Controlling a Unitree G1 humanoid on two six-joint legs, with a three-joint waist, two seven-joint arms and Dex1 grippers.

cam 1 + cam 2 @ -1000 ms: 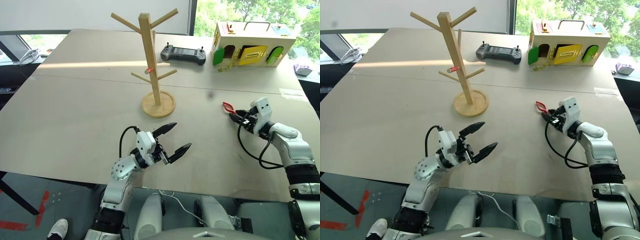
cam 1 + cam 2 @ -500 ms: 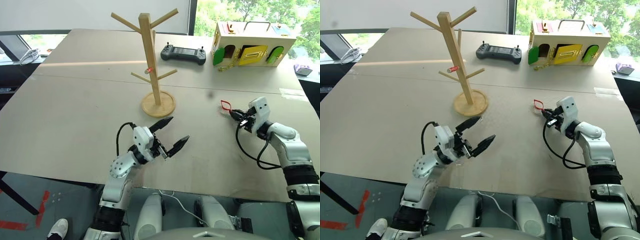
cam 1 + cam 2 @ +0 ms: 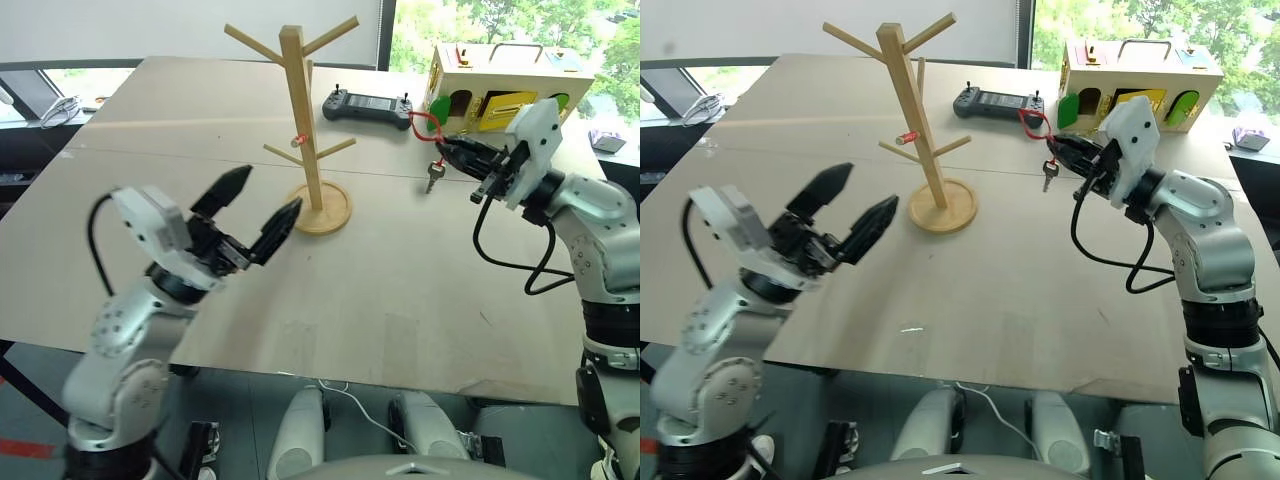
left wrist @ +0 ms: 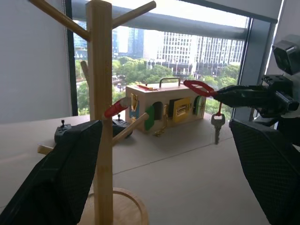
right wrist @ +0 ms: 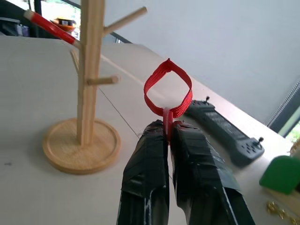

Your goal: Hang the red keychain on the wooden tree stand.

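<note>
Above the table (image 3: 120,250), the right gripper (image 3: 447,150) pinches the red keychain (image 3: 422,121) shut between its fingers, one silver key (image 3: 433,178) dangling, well right of the one wooden tree stand (image 3: 305,120). Its left gripper (image 3: 266,208) hangs spread wide, empty. A shallow pinch could slip; the small loop might miss a peg or nudge the stand.

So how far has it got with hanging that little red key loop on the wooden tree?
The pick-up looks done: the right gripper is shut on the red keychain, held in the air with the silver key dangling off the table. The left gripper is open and holds nothing. Left to do: carry the loop to the wooden tree stand and slip it over a peg; it is apart from the stand.
</note>
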